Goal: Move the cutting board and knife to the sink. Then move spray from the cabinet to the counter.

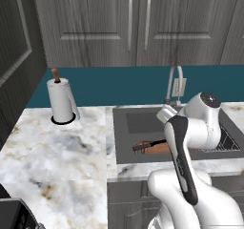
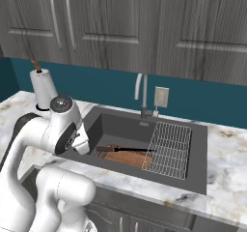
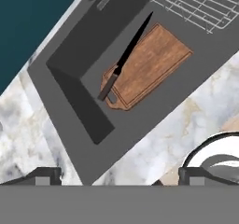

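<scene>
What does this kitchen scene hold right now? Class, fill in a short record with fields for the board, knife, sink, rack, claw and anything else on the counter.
cutting board: lying flat in the sink, beside the wire rack
knife: resting across the board's edge, handle near the board's handle end
sink: dark basin, faucet behind
wire rack: in the sink's right part
claw: open, empty, above the sink
counter: paper towel roll upright by the wall
</scene>
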You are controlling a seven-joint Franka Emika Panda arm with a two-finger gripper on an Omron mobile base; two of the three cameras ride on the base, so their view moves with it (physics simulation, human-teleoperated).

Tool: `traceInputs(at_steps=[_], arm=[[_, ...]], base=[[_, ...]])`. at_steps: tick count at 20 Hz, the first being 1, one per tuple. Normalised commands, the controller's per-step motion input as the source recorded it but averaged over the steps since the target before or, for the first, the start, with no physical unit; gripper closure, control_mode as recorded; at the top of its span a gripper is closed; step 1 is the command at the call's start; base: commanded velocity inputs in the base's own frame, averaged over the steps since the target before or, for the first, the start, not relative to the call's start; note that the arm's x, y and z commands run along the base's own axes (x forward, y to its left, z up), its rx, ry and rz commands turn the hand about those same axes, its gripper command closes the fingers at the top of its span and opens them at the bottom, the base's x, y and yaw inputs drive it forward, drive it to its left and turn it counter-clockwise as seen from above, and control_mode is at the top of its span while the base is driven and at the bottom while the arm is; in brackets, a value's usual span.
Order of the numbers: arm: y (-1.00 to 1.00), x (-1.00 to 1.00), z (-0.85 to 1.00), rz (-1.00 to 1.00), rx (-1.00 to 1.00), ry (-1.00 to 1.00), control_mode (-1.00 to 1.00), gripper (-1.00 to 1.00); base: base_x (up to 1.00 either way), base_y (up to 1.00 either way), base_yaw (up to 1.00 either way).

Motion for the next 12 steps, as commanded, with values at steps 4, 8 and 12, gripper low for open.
traceInputs(at_steps=[4,8,12], arm=[[0.0,-0.52,0.5,0.39,-0.23,0.0,-1.0,-1.0],[-0.01,-0.52,0.47,0.4,-0.25,0.0,-1.0,-1.0],[-0.03,-0.63,0.32,0.34,-0.23,-0.08,-1.0,-1.0]], base=[[0.0,0.0,0.0],[0.0,0.0,0.0],[0.0,0.0,0.0]])
